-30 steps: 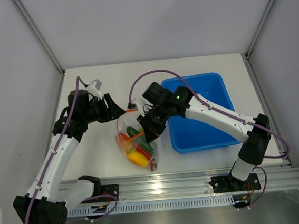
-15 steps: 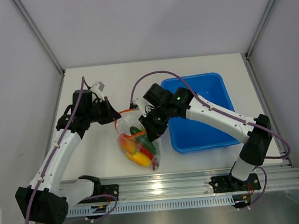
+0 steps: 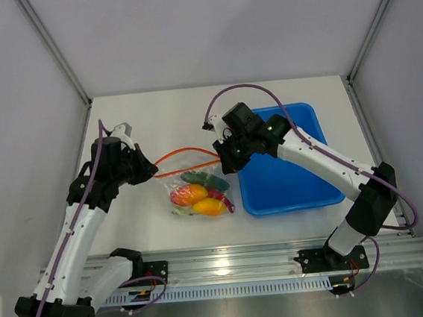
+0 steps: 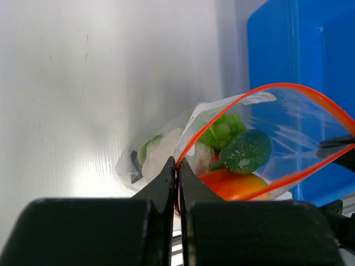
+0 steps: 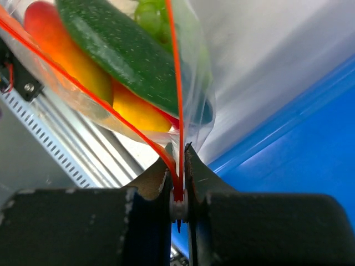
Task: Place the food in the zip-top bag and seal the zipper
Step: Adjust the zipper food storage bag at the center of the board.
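This is looking like a robotics lab test cell rather than a home or kitchen: a white table [image 3: 141, 128] is sitting boxed in by plain pale wall panels [image 3: 207, 31] that are meeting along bare aluminium struts [image 3: 51, 46]. Two white-and-black robot arms, the left arm [image 3: 79, 224] and the right arm [image 3: 324, 159], are standing bolted to a slotted aluminium rail [image 3: 244, 264] at the near edge, with purple cables [image 3: 242, 88] looping openly along them. The only goods are looking like props, a blue plastic tray [image 3: 289, 185], a clear zip-top bag and plastic toy produce [image 3: 196, 194], and nothing is looking domestic.
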Action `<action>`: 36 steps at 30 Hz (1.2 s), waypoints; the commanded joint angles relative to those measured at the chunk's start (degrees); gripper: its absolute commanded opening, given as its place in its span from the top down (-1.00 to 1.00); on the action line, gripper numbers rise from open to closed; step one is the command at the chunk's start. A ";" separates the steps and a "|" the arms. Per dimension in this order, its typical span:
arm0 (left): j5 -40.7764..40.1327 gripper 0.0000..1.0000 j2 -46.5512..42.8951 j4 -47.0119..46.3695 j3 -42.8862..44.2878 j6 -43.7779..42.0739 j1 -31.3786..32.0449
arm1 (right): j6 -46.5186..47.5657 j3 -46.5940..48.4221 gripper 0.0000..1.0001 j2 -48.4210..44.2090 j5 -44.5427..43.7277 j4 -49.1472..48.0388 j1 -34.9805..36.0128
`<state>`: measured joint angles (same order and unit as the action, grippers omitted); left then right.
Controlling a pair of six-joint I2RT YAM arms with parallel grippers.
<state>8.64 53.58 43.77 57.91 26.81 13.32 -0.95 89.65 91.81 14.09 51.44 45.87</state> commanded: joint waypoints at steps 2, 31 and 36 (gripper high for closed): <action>-4.69 0.99 -2.16 1.85 -1.13 0.26 -0.40 | 2.01 -1.84 1.00 -1.64 -5.03 -6.43 -2.53; 23.28 -0.65 -0.24 -18.97 5.72 -23.36 -0.40 | 4.38 -4.57 1.00 -0.75 8.06 -8.11 -5.35; 43.28 -0.82 3.01 -27.05 5.64 -32.60 2.05 | 4.20 -4.48 1.00 -0.76 8.50 -7.41 -4.91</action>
<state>36.45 54.83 24.43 61.73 2.66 13.96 2.22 83.26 92.77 21.89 43.05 40.36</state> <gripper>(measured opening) 0.905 0.097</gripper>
